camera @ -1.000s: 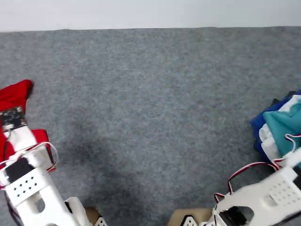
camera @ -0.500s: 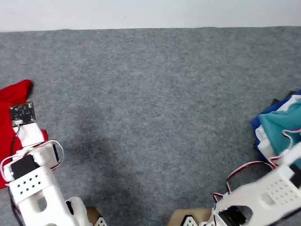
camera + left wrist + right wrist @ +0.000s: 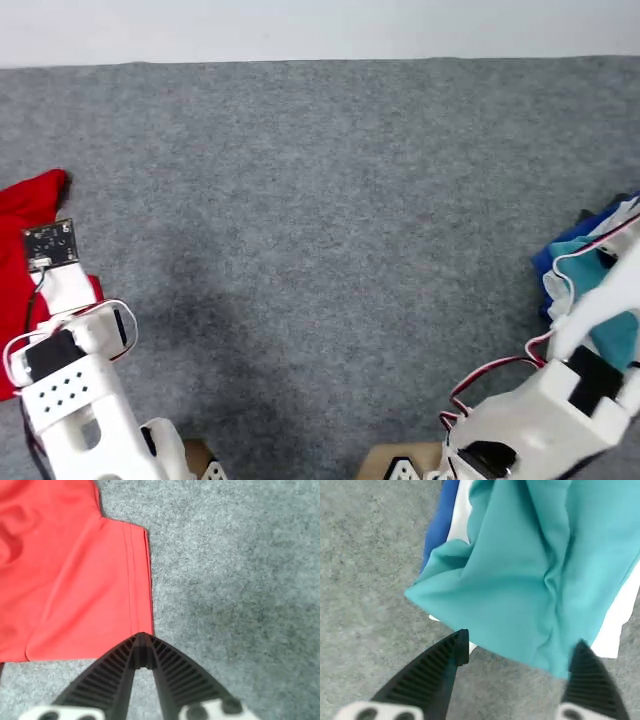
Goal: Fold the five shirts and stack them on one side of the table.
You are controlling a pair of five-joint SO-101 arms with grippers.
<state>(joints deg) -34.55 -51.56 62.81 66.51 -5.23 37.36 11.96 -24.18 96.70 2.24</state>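
One red shirt (image 3: 30, 200) lies lengthwise along the grey table's (image 3: 320, 200) left edge, the left gripper (image 3: 143, 652) closed at its hem corner. At the right edge, four heaped shirts, teal shirt (image 3: 530, 570), white shirt, blue shirt and black shirt, sit under the wide-open right gripper (image 3: 521, 642).

The red shirt (image 3: 70, 580) is plain. The teal shirt (image 3: 535, 570), white shirt (image 3: 615, 625) and blue shirt (image 3: 439, 517) are plain too. The table (image 3: 330, 200) is mottled grey.
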